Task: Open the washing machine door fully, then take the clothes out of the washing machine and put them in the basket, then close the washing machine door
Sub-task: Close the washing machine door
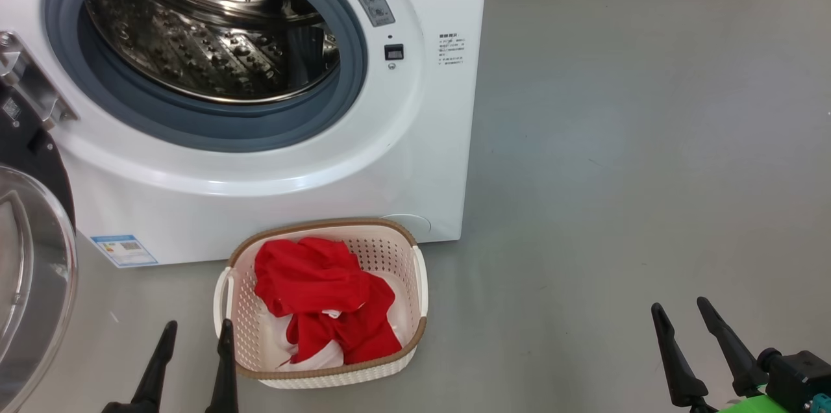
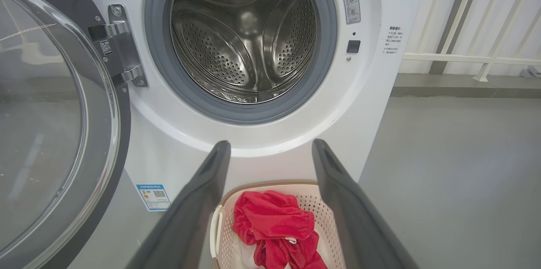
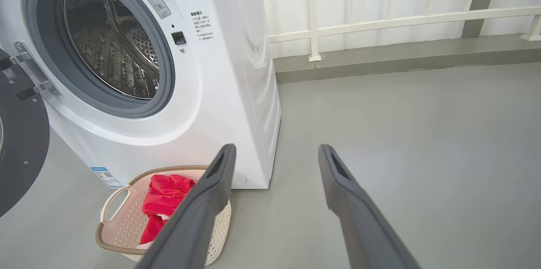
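Observation:
The white washing machine [image 1: 415, 160] [image 2: 372, 104] [image 3: 236, 91] stands with its steel drum [image 1: 214, 36] [image 2: 245, 36] bare inside. Its door [image 1: 32, 283] [image 2: 50, 125] [image 3: 21, 146] hangs swung wide open on the left. On the floor before the machine sits the cream basket [image 1: 415, 263] [image 2: 317, 209] [image 3: 118, 201], holding the red and white clothes [image 1: 318, 296] [image 2: 274, 226] [image 3: 162, 201]. My left gripper [image 1: 195, 332] [image 2: 270, 146] is open, just left of the basket. My right gripper [image 1: 682, 309] [image 3: 277, 150] is open over bare floor, far right of the basket.
Grey floor [image 1: 649, 140] stretches to the right of the machine. A white railing [image 3: 380, 23] [image 2: 469, 57] and a low kerb run along the back wall. A blue label [image 1: 123, 249] is stuck low on the machine's front.

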{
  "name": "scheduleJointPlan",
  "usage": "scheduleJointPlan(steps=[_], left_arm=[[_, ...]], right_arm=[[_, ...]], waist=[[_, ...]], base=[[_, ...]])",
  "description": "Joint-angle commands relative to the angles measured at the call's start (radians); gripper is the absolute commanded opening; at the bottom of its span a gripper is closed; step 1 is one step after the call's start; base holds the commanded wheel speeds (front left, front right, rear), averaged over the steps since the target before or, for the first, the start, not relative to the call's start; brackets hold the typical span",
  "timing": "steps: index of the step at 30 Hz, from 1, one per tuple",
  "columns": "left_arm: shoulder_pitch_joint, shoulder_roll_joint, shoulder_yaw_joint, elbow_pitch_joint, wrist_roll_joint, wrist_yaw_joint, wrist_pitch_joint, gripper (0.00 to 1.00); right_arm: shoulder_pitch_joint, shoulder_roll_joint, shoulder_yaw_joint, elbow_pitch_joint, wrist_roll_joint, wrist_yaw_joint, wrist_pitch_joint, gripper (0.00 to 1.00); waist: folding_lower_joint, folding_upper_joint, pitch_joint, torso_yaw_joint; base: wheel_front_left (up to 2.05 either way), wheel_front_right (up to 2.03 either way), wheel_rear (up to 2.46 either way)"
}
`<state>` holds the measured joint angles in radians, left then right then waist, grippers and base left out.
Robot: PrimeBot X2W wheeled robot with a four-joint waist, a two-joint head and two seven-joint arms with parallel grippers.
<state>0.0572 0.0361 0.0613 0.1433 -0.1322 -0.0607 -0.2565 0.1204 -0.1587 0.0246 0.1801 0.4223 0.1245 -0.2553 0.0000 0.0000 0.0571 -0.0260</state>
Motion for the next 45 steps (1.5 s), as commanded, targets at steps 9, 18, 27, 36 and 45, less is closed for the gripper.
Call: scheduleJointPlan(steps=[9, 18, 27, 36, 45], left_arm=[[-0.015, 0.014, 0.019, -0.019, 0.002, 0.018, -0.005, 1.00], [-0.015, 0.014, 0.006, -0.004, -0.013, 0.030, -0.005, 1.00], [0.003, 0.014, 0.002, 0.018, -0.042, 0.052, -0.005, 1.00], [0.021, 0.014, -0.021, 0.035, -0.067, 0.069, -0.005, 1.00], [0.039, 0.014, -0.044, 0.037, -0.096, 0.093, -0.005, 1.00]], right_arm=[[-0.014, -0.022, 0.021, -0.024, 0.000, 0.006, -0.006, 1.00], [-0.012, -0.026, 0.037, -0.022, 0.001, 0.006, -0.006, 1.00], [-0.015, -0.041, 0.064, -0.011, 0.003, 0.006, -0.006, 1.00], [-0.038, -0.055, 0.119, 0.003, 0.009, 0.006, -0.006, 1.00], [-0.056, -0.061, 0.157, 0.012, 0.014, 0.006, -0.006, 1.00]], waist=[[0.0000, 0.0000, -0.010, 0.007], [0.0000, 0.0000, -0.010, 0.056], [0.0000, 0.0000, -0.028, 0.173], [0.0000, 0.0000, -0.046, 0.324], [0.0000, 0.0000, -0.050, 0.432]], base=[[-0.02, 0.02, 0.00], [0.00, 0.00, 0.00], [0.00, 0.00, 0.00], [0.00, 0.00, 0.00], [0.00, 0.00, 0.00]])
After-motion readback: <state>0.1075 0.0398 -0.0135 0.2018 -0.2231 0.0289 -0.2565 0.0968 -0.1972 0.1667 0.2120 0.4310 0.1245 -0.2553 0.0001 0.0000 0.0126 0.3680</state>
